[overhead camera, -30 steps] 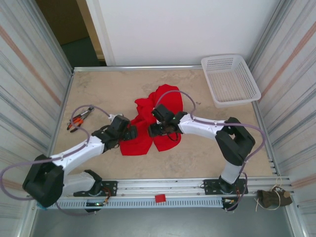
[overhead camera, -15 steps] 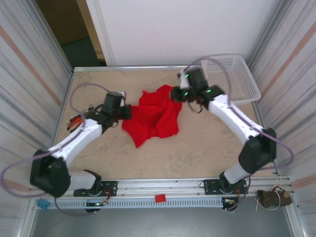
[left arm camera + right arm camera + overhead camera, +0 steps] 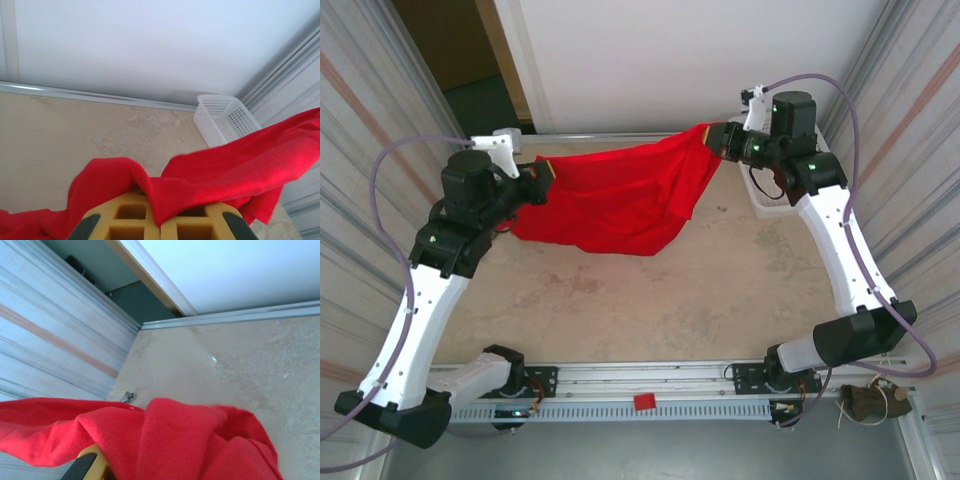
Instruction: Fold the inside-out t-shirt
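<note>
The bright red t-shirt hangs spread in the air across the back of the table, stretched between both arms and sagging in the middle. My left gripper is shut on its left corner. From the left wrist, red cloth is pinched between the yellow pads. My right gripper is shut on the shirt's right corner, high near the back wall. In the right wrist view, bunched red fabric covers the fingers, with one yellow pad peeking out. No lettering shows.
A white basket stands at the back right, partly behind the right arm, and appears as the basket in the left wrist view. Striped walls close in left and right. A small metal piece lies by the left wall.
Both arms have lifted and spread apart, raising the shirt from a crumpled heap on the table into a stretched sheet held high at the back.
</note>
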### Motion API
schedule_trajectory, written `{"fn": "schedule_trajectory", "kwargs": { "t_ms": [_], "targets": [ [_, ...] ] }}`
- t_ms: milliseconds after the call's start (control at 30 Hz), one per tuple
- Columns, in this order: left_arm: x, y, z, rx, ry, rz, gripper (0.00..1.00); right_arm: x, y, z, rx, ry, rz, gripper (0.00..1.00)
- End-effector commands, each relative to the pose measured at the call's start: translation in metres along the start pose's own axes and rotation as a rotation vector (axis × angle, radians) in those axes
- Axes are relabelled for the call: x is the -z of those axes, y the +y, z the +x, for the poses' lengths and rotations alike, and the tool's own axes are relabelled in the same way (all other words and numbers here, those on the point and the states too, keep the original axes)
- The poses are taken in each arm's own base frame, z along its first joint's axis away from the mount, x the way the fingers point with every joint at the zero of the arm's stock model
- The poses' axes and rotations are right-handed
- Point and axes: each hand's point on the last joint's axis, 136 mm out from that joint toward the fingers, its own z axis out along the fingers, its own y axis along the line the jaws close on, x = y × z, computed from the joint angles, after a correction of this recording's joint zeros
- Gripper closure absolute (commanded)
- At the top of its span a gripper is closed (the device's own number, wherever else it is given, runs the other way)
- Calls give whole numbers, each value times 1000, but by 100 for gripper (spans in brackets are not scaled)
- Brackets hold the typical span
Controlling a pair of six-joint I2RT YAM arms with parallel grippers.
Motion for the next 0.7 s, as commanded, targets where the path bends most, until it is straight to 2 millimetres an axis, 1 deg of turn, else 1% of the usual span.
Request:
{"fn": "schedule_trajectory", "kwargs": {
  "t_ms": [0,100,200,267,333,367,400,433,467,500,533,567,600,633,667],
  "targets": [
    [16,-17,-19,48,-46,61,100,34,34,-27,39,-96,-71,100],
    [10,-17,-19,72,-38,60,100,28,26,-28,28,-92,-60,100],
    [-11,-3,-8,131,-4,13,100,5,6,-32,6,-85,-27,100],
    [-29,5,3,179,33,-10,100,-19,-14,-39,-12,-84,14,100],
    [-52,19,17,243,74,-49,100,-52,-38,-51,-38,-76,51,100],
    [-62,25,24,272,93,-63,100,-66,-44,-60,-44,-80,59,100],
    [-74,35,31,305,109,-81,100,-87,-56,-65,-53,-65,63,100],
    [-85,47,38,347,121,-107,100,-108,-65,-68,-62,-34,56,88],
    [-94,59,44,376,128,-130,100,-124,-75,-67,-80,1,61,65],
    [-104,76,51,413,137,-167,100,-139,-85,-63,-99,47,76,49],
    [-113,93,58,452,147,-199,100,-149,-93,-56,-114,90,98,44],
    [-120,107,62,476,151,-218,92,-155,-96,-50,-119,113,116,42],
    [-126,122,67,499,166,-232,75,-158,-94,-41,-108,135,123,41],
    [-131,134,73,519,188,-245,62,-158,-87,-31,-81,149,124,41],
    [-134,142,78,518,207,-253,54,-156,-82,-22,-51,155,132,40]
  ]
}}
